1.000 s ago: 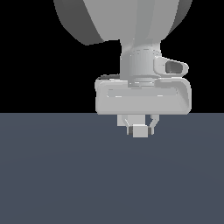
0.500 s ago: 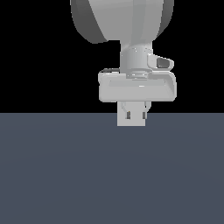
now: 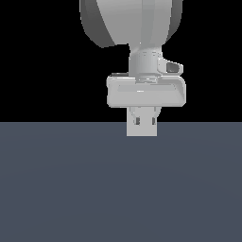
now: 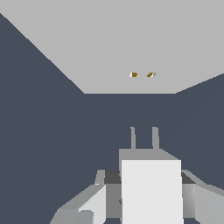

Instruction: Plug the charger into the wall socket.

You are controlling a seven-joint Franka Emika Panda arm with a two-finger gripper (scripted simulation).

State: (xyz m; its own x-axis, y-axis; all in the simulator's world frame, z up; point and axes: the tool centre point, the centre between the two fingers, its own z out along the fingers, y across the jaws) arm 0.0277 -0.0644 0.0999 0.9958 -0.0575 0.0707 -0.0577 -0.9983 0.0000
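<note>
In the wrist view the charger (image 4: 151, 197) is a light-grey block with two thin prongs (image 4: 132, 138) sticking out towards the wall socket (image 4: 131, 48). The socket is a large light-grey plate ahead with two small orange holes (image 4: 133, 75). The prongs stand apart from the plate, with dark floor showing between them. My gripper (image 4: 148, 186) is shut on the charger, one finger (image 4: 98, 194) on each side. In the exterior view the gripper (image 3: 142, 124) holds the charger (image 3: 142, 130) below the hand, above the floor. The socket shows behind the gripper's fingers in that view.
A flat dark blue-grey floor (image 3: 71, 189) fills the lower half of the exterior view, with black background above it. The arm's big grey body (image 3: 132, 23) hangs over the hand.
The hand has risen a little with the charger and moved away from the exterior camera towards the socket. The arm's body now looks narrower in the exterior view.
</note>
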